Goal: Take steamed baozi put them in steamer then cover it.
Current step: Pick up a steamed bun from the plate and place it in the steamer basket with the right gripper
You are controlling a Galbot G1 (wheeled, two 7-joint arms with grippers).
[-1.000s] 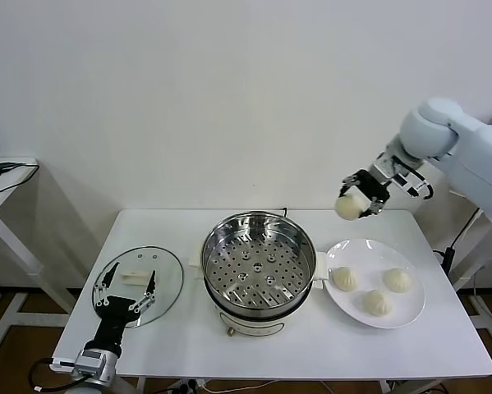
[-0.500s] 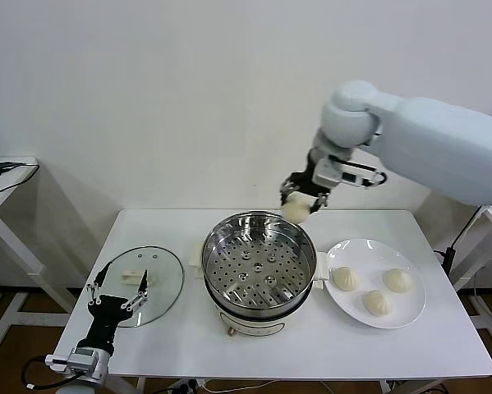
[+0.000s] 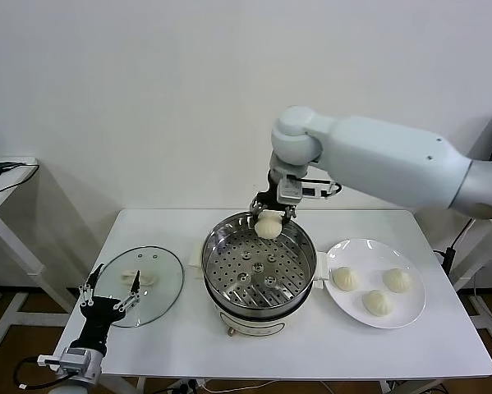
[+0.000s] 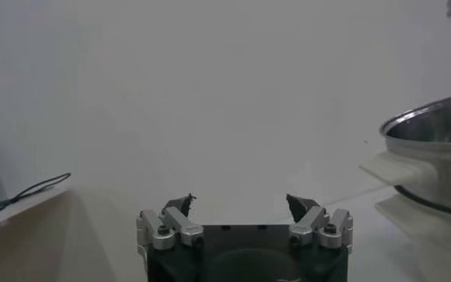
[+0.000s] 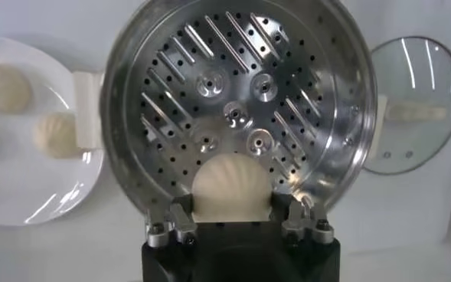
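One steamed baozi (image 3: 268, 226) is pinched between the fingers of the right gripper (image 3: 269, 220) and held over the far rim of the steamer (image 3: 259, 264) — its perforated tray lies bare below. Three more buns (image 3: 372, 288) are seen on the white plate (image 3: 413, 314) just right of the steamer. The cover (image 3: 140, 284) lies flat on the table (image 3: 328, 349) at the left, and the left gripper (image 3: 108, 294) — fingers spread — is held above its near edge.

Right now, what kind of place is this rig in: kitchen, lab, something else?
Probably a lab or test room staged as a kitchen task, not a real kitchen. A plain white folding table against a bare white wall holds only a stainless steamer, its glass lid and a plate of baozi.
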